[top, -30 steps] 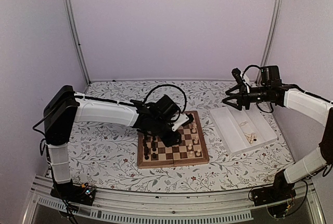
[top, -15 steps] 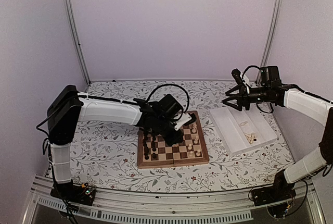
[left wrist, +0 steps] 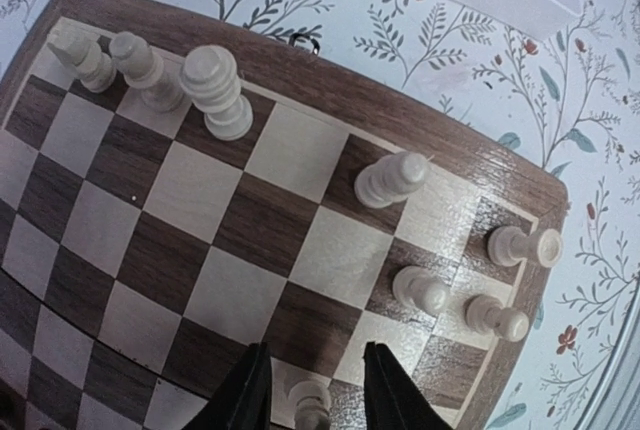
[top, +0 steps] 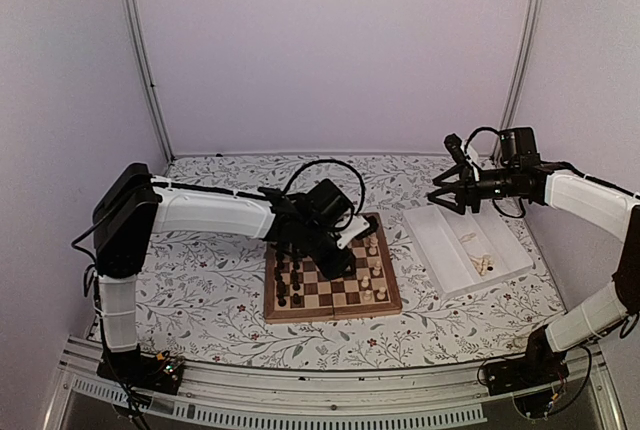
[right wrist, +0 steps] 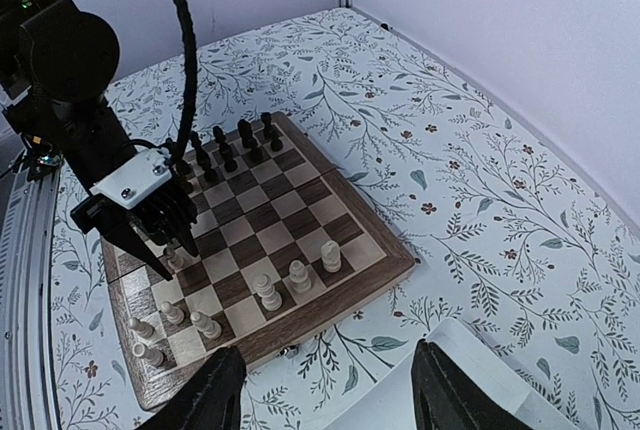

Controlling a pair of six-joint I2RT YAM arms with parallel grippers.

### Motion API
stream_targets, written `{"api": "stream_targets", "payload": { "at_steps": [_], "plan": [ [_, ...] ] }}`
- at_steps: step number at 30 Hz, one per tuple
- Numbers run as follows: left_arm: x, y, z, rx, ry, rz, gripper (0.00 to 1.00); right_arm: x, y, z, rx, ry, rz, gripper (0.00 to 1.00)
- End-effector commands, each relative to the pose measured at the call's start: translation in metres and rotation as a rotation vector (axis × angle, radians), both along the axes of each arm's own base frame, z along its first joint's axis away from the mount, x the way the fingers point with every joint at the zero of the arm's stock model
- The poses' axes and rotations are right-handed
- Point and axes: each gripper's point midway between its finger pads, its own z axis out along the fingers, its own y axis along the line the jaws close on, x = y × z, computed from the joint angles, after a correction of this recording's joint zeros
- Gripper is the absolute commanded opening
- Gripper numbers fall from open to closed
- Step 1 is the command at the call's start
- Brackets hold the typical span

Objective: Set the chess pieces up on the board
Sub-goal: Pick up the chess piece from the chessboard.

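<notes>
The chessboard lies in the middle of the desk, which is covered with a floral cloth. The dark chess pieces stand along its left side and the pale chess pieces along its right side. The left pincer hangs low over the board's right half. Its jaws are parted on either side of a pale pawn, with a gap showing on both sides, so the pawn stands released on its square. Seen from the left wrist, three taller pale pieces stand in a row by the rim, another piece stands alone further along, and three more pawns are grouped near the corner. To the right of the board lies a white ridged tray with a few pale pieces in it. The right pincer hovers above the tray's far end, its jaws spread wide with nothing between them
</notes>
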Motion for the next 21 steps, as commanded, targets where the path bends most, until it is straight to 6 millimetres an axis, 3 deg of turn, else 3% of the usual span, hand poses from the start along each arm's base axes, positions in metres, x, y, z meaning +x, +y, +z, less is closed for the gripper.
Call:
{"api": "stream_targets", "payload": {
  "at_steps": [1,10,15,21],
  "plan": [
    [-0.003,0.010,0.006,0.018,-0.009,0.020,0.36,-0.002,0.003,-0.004,0.004,0.018,0.024,0.60],
    [-0.005,0.017,-0.009,0.067,0.018,0.034,0.19,-0.002,0.003,-0.005,0.006,0.027,0.028,0.60],
    [-0.002,0.010,-0.003,0.045,0.015,0.030,0.10,-0.002,0.003,-0.005,0.004,0.024,0.028,0.59],
    [0.004,-0.007,0.007,0.002,0.009,0.014,0.09,-0.002,0.003,-0.005,0.001,0.022,0.029,0.59]
  ]
}}
